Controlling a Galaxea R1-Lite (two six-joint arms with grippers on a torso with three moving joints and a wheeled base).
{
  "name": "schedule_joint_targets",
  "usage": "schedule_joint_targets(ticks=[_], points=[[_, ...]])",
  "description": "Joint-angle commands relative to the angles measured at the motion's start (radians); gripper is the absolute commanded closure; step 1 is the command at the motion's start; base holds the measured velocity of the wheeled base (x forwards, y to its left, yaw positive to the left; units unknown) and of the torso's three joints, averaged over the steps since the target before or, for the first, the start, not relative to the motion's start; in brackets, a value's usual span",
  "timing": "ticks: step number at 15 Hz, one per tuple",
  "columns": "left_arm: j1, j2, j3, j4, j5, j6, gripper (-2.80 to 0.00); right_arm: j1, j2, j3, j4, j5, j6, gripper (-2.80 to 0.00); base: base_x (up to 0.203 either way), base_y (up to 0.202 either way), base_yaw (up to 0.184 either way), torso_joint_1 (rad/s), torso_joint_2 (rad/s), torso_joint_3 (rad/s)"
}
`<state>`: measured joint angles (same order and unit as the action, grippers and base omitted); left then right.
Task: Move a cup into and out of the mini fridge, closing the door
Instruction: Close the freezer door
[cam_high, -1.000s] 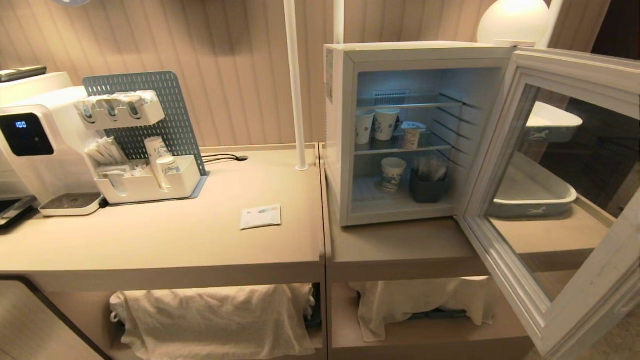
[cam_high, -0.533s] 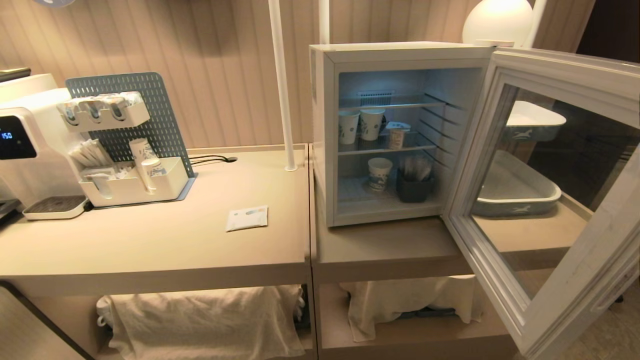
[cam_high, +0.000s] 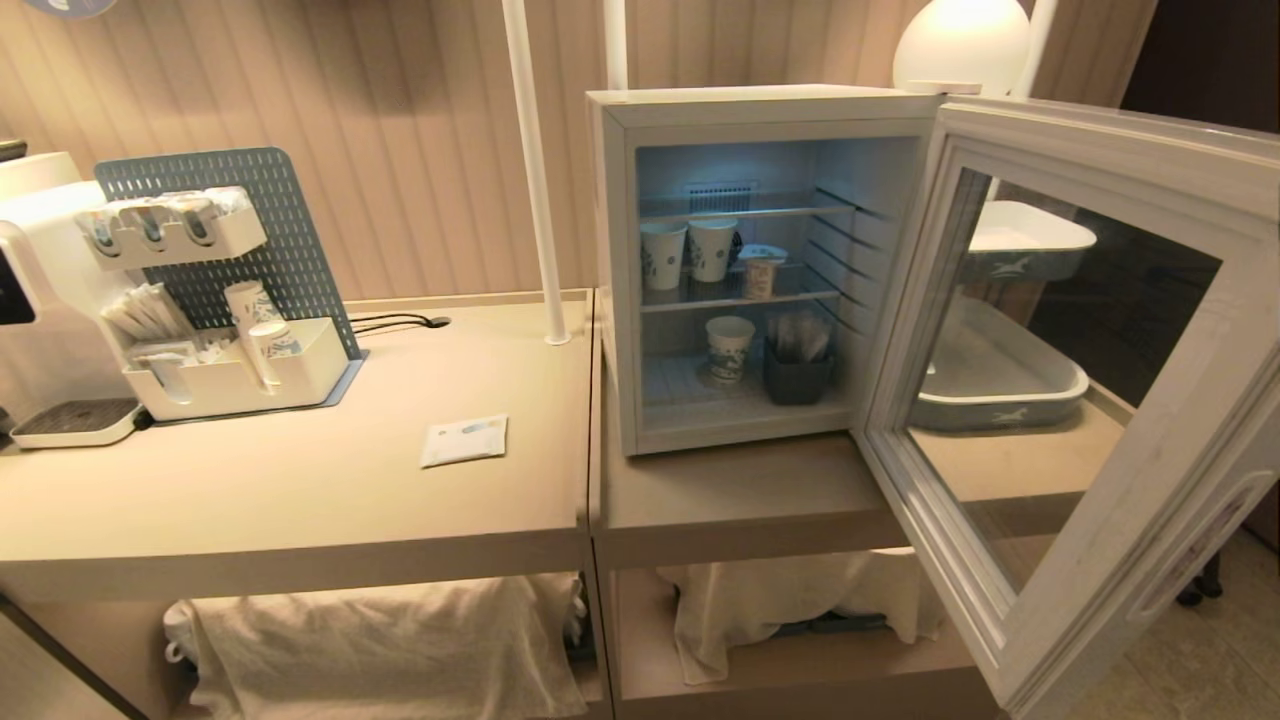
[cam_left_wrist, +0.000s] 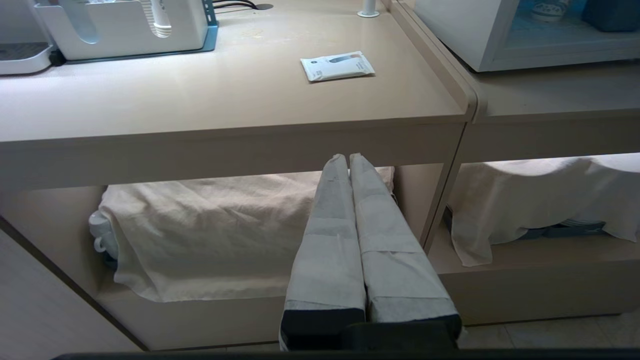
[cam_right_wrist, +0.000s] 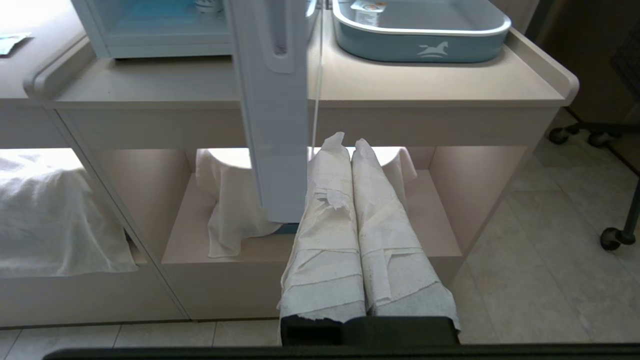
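Note:
The mini fridge (cam_high: 612, 270) stands on the right counter with its inside lit. Its glass door (cam_high: 1150, 470) is swung wide open toward me on the right. The cup (cam_high: 758, 276), small and white with a flat lid, sits on the middle wire shelf beside two patterned paper cups (cam_high: 663, 255). Neither arm shows in the head view. My left gripper (cam_left_wrist: 348, 159) hangs shut and empty, low before the left counter's front edge. My right gripper (cam_right_wrist: 348, 144) is shut and empty too, just beside the door's lower edge (cam_right_wrist: 272, 150).
A third paper cup (cam_high: 729, 347) and a dark holder (cam_high: 797, 377) stand on the fridge floor. A packet (cam_high: 464, 440) lies on the left counter near an organizer (cam_high: 235, 370). A grey-blue tray (cam_right_wrist: 425, 47) holds a small tub (cam_right_wrist: 367, 11). Cloths (cam_high: 380, 640) cover the lower shelves.
The whole scene has slid left in the head view, so the camera has moved. The fridge, door and cup keep their places relative to each other.

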<state>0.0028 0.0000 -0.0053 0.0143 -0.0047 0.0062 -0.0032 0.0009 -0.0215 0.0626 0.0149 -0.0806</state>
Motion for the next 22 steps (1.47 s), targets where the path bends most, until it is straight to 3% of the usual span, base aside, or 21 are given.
schedule_joint_targets(ticks=[1,15,22], points=[[0.000,0.002,-0.001,0.001,0.000,0.000,0.00,0.000,0.002,0.000,0.000,0.000,-0.001,0.00,0.000,-0.040,-0.010,0.002,0.00,0.006],[0.000,0.002,-0.001,0.003,0.000,0.000,0.00,0.000,0.002,0.000,0.000,-0.001,-0.001,0.00,0.004,-0.033,-0.005,0.000,0.00,0.001],[0.000,0.002,-0.001,-0.002,0.000,0.000,0.00,0.001,0.002,0.000,0.000,-0.001,-0.001,0.00,0.159,-0.158,0.004,0.000,0.00,0.002]])
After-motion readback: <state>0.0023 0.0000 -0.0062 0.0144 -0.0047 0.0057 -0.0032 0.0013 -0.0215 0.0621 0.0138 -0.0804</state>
